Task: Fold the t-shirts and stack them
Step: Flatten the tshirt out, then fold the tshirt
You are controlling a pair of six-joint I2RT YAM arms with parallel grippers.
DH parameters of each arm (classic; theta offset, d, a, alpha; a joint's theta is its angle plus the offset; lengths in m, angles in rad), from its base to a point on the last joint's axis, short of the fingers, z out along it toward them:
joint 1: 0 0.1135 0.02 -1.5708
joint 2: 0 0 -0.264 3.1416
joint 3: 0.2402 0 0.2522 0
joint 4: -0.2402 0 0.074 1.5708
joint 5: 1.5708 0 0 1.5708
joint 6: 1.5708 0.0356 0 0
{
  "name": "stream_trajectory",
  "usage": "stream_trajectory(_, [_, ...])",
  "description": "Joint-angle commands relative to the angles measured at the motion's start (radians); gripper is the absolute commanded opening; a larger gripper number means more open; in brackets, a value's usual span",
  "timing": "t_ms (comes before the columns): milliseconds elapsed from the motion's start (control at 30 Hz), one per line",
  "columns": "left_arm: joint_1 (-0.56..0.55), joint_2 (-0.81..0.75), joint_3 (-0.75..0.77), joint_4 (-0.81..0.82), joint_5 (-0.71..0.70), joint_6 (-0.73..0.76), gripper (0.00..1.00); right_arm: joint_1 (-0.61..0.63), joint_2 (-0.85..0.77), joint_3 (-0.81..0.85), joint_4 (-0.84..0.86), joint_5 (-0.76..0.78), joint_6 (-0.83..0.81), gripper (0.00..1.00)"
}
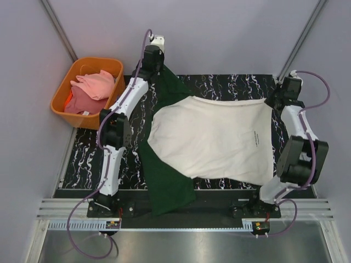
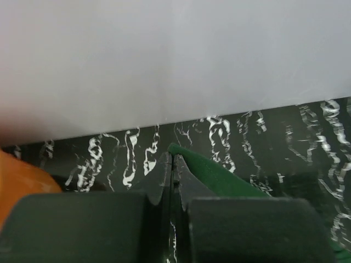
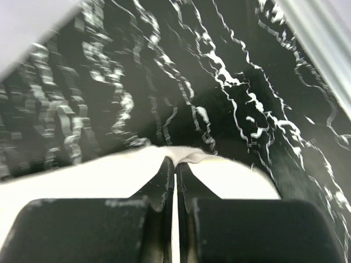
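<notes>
Looking down from overhead, I have the tee (image 1: 214,137) stretched out in the air above the black marbled bench (image 1: 82,159). Its cream body faces up, plain apart from a small line of dark print near the right end. The green sleeves are on the left. The far sleeve (image 1: 167,82) runs up toward the far left corner, and the near sleeve (image 1: 164,189) drapes over the bench's near edge, just right of the left arm's base. My left fingers (image 1: 160,67) sit at that far left corner. On the left wrist feed the left fingers (image 2: 166,164) are pressed together with no gap, the green tip of the far sleeve (image 2: 203,167) is caught at their ends, and a pale wall (image 2: 175,55) stands close behind. My right fingers (image 1: 272,100) are at the far right corner of the tee. On the right wrist feed the right fingers (image 3: 166,167) are likewise closed, pinching the cream edge of the tee (image 3: 98,175), which is held up above the bench (image 3: 219,82). On the bench, at its far left corner, stands an orange basket (image 1: 98,60) holding a loose heap of pink tees (image 1: 90,87). The basket's rim (image 2: 22,175) also shows at the left edge of the left wrist feed.
</notes>
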Motion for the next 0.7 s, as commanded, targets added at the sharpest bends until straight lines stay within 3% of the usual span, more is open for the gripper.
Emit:
stream_trajectory(0, [0.019,0.018,0.116,0.173,0.006,-0.099,0.00,0.003,0.127,0.095,0.123,0.021,-0.061,0.00])
stream_trajectory(167, [0.016,0.029,0.038,0.224,0.019,-0.185,0.00,0.001,0.262,0.186,0.103,0.018,-0.083,0.00])
stream_trajectory(433, [0.016,-0.012,-0.030,0.172,0.035,-0.315,0.00,0.001,0.334,0.232,0.068,-0.034,-0.020,0.00])
stream_trajectory(667, [0.014,-0.206,-0.216,0.001,0.032,-0.452,0.00,0.000,0.317,0.244,-0.046,-0.034,0.044,0.00])
